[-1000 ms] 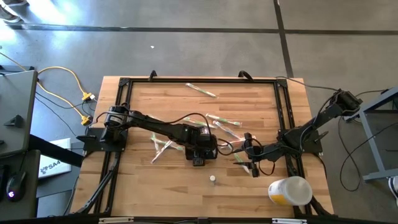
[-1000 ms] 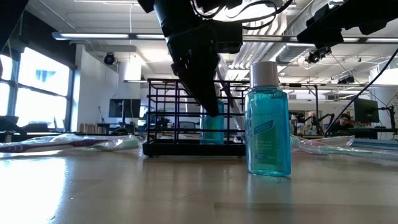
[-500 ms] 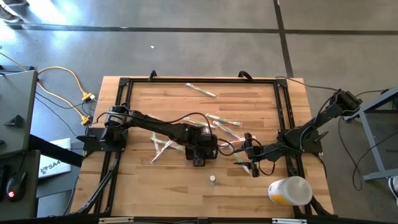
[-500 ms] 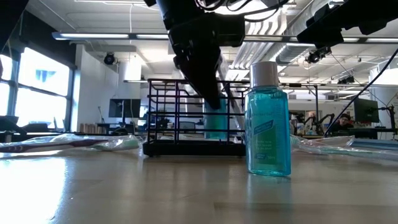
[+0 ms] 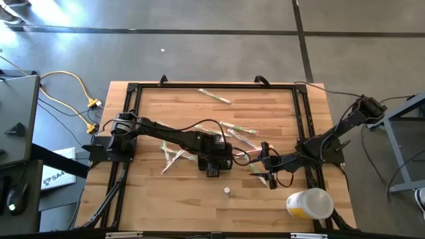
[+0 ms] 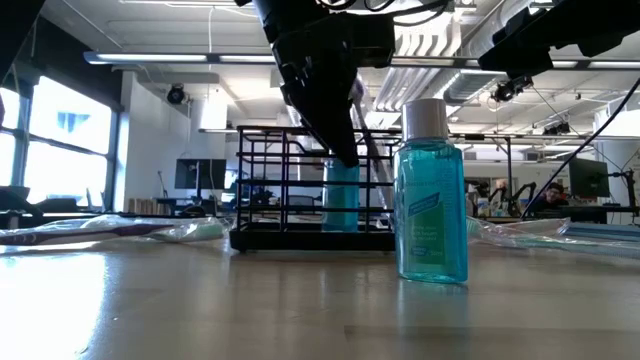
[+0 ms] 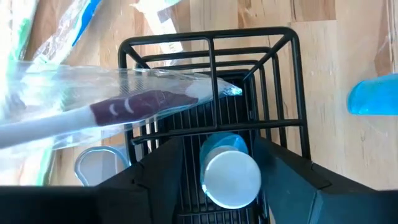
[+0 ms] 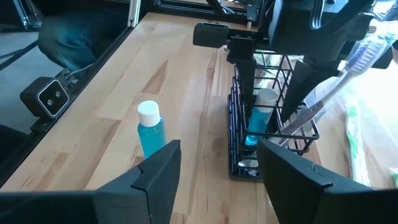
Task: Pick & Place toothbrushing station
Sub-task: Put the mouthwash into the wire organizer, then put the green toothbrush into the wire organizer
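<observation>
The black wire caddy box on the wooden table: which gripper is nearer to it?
Left. The left gripper hangs directly over the black wire caddy box; the right gripper waits beside it, apart.

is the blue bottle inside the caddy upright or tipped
Upright: the bottle stands in the caddy, white cap up, between the open left end effector's fingers.

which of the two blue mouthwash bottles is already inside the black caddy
The blue bottle between the left hand's open fingers stands inside the black wire caddy. The other bottle stands alone on the bare wood, outside it.
</observation>
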Tool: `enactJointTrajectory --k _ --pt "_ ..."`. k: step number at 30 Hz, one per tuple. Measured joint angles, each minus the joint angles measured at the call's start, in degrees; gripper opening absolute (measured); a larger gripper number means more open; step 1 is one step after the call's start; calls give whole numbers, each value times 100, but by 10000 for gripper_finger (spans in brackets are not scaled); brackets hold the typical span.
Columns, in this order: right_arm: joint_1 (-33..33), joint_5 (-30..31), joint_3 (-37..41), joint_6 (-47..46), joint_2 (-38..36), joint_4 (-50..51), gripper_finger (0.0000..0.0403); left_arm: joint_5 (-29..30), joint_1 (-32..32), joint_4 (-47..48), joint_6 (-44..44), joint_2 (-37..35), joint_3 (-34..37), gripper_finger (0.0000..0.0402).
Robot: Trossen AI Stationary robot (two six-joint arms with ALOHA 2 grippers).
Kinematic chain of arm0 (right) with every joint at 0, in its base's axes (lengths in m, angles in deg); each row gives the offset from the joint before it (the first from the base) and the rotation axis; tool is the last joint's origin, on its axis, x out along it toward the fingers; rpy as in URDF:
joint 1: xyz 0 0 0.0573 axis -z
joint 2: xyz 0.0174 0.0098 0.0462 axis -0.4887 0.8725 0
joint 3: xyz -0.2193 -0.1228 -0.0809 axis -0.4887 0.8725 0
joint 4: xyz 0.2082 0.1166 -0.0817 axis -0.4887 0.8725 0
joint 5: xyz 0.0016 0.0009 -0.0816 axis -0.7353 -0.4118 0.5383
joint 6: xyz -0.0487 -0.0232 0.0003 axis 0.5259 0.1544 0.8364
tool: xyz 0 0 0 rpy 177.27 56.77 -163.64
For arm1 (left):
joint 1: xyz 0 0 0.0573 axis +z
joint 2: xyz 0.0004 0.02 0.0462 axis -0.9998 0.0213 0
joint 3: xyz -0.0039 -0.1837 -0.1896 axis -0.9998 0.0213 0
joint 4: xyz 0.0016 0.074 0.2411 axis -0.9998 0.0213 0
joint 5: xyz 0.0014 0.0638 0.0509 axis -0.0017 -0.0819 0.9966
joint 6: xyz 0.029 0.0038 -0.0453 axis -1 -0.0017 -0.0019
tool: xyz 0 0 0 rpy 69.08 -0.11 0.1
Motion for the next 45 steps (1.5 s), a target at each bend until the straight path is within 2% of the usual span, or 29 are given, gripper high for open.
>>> enactJointTrajectory --k 16,21,39,45 --pt "0 4 0 -2 0 5 204 -13 0 38 15 1 -9 199" --pt "0 4 0 0 0 8 204 -9 0 413 0 24 -247 199" --pt "0 4 0 0 0 29 204 0 0 564 -1 24 -407 198" --pt "0 -25 0 0 0 32 204 -3 0 562 -262 22 -407 198"
